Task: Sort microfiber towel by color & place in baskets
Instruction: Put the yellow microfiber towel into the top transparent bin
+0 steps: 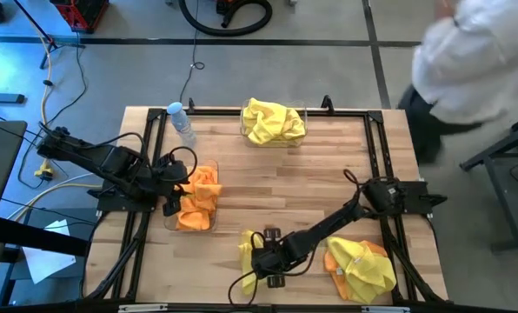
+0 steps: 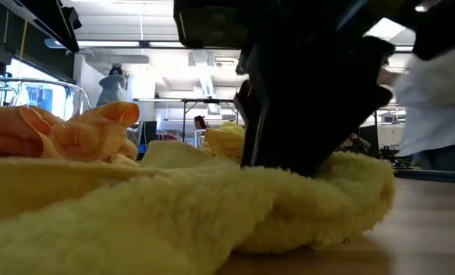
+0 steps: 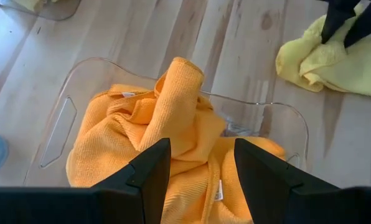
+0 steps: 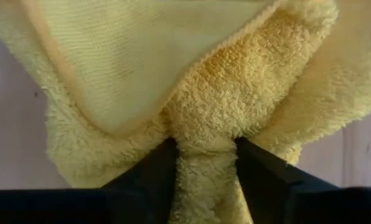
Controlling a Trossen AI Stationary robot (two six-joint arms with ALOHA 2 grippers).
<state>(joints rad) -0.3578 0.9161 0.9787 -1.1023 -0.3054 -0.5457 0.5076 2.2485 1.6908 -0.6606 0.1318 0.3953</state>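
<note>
A yellow towel (image 1: 247,254) lies rumpled on the table near the near edge, and it fills the foreground of the low view (image 2: 212,206). My right gripper (image 1: 261,257) is on it, closing on a bunch of its pile (image 4: 204,155). Orange towels (image 1: 198,198) lie heaped in a clear basket (image 3: 67,112) at the table's left. My left gripper (image 3: 201,168) hovers open just over them. A second clear basket (image 1: 299,111) at the far edge holds yellow towels (image 1: 272,122). A yellow towel lying on an orange one (image 1: 359,265) sits at the near right. My right gripper is closing on a raised fold of the yellow towel (image 4: 204,134) between its two fingers (image 4: 157,168). It comes slanting down from the table's right. The rest of the towel (image 2: 174,214) lies slack on the table around the fingers.
A clear water bottle with a blue cap (image 1: 181,122) stands at the far left, close to the left arm. A person in white (image 1: 476,52) stands beyond the far right corner. Bare wood (image 1: 276,187) spans the table's middle between the baskets.
</note>
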